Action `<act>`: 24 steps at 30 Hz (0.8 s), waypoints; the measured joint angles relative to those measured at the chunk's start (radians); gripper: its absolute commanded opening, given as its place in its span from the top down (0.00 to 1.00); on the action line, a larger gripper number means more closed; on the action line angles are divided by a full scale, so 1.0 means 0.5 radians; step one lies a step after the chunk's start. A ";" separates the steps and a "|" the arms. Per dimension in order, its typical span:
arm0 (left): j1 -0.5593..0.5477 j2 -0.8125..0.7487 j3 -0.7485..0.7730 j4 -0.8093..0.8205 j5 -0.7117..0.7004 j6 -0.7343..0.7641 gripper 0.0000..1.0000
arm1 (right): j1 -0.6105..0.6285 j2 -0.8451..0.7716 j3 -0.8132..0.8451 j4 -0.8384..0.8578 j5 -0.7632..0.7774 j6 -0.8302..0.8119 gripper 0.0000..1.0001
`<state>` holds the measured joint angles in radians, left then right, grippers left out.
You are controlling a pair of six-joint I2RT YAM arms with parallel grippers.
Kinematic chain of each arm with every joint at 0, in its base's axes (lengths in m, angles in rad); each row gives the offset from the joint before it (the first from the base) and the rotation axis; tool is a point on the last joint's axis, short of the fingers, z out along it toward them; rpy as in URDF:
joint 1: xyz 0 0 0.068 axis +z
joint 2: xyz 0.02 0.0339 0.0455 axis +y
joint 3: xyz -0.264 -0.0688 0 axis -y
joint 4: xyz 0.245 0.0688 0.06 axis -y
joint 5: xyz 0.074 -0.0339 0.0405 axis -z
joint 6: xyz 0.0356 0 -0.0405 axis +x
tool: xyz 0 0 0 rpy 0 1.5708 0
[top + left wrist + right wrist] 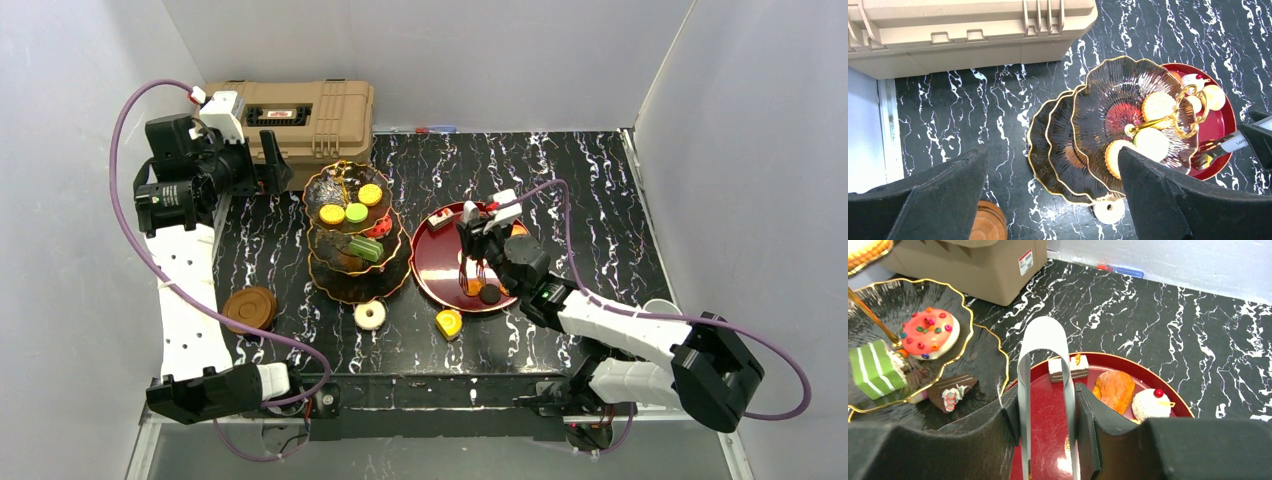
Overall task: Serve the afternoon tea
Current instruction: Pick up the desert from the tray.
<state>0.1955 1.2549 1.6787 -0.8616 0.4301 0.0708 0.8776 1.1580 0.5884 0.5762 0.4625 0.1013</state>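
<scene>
Over the red tray (pixel 430 262), our right end effector (pixel 1047 392) clamps springy tongs (pixel 1045 335), our left end effector (pixel 1052 152) gapes empty; we judge the toy sweets (pixel 1115 390) light, slick, best pinched sideways.

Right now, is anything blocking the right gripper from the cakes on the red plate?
Nothing visible does. The right gripper holds silver tongs over the red plate, and the cakes lie uncovered beyond them.

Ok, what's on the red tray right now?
A layered slice, an orange pastry, a white cherry-topped cake and a dark round sweet lie on the red tray. The right hand, shut on silver tongs, covers part of the tray in both views.
</scene>
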 measured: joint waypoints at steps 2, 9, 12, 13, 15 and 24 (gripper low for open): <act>0.000 0.002 0.000 -0.001 0.000 0.000 0.01 | -0.016 0.010 -0.024 0.014 -0.015 0.001 0.53; 0.000 0.005 0.008 -0.002 0.000 0.002 0.01 | -0.076 0.031 -0.051 0.074 -0.065 0.002 0.51; 0.000 0.005 0.011 -0.003 0.000 0.003 0.01 | -0.090 0.034 -0.062 0.097 -0.094 0.002 0.50; 0.000 0.005 0.011 -0.003 0.000 0.005 0.01 | -0.092 0.037 -0.063 0.105 -0.101 0.002 0.49; 0.000 0.007 0.011 -0.003 0.000 0.008 0.01 | -0.092 0.038 -0.082 0.122 -0.118 0.008 0.48; 0.000 0.027 0.034 -0.005 0.000 0.008 0.01 | -0.092 0.024 -0.174 0.133 -0.162 0.024 0.48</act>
<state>0.1955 1.2682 1.6955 -0.8642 0.4301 0.0750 0.8314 1.1702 0.5014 0.6426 0.3817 0.1131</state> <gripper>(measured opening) 0.992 0.528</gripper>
